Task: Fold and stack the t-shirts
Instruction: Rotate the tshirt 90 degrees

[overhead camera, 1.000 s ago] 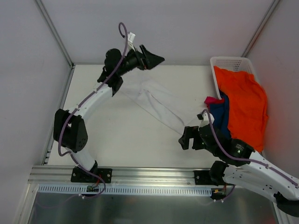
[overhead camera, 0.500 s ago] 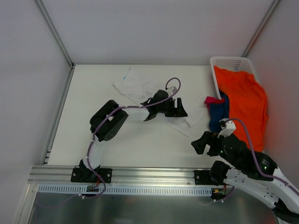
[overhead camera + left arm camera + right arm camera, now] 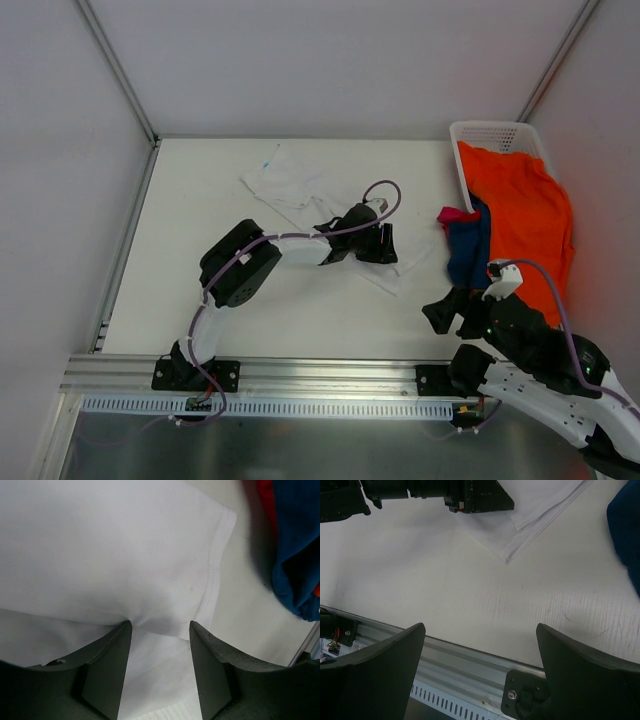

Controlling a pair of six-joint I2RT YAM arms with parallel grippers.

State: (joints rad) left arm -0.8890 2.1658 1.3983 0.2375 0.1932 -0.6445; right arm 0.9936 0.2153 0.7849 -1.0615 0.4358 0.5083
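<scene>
The white t-shirt (image 3: 290, 185) lies crumpled on the table, running from the back centre toward the right. My left gripper (image 3: 388, 243) is down on its right end. In the left wrist view the left gripper (image 3: 159, 626) stands half closed, its tips pressed into the white t-shirt (image 3: 125, 555) with a fold puckered between them, near the hem. My right gripper (image 3: 447, 313) hangs wide open over the near edge, holding nothing; the right gripper (image 3: 480, 627) has only table and rail between its fingers. The orange t-shirt (image 3: 525, 215), navy t-shirt (image 3: 468, 245) and magenta t-shirt (image 3: 455, 214) are heaped at the right.
A white lattice basket (image 3: 490, 132) stands at the back right under the orange cloth. The navy cloth (image 3: 300, 555) lies close to the right of the left gripper. An aluminium rail (image 3: 300, 375) runs along the near edge, and walls close in both sides.
The left arm swung from the back of the table down onto the shirt's right end and its jaws narrowed. The shirt went from stretched to crumpled. The right arm drew back toward the near edge.
</scene>
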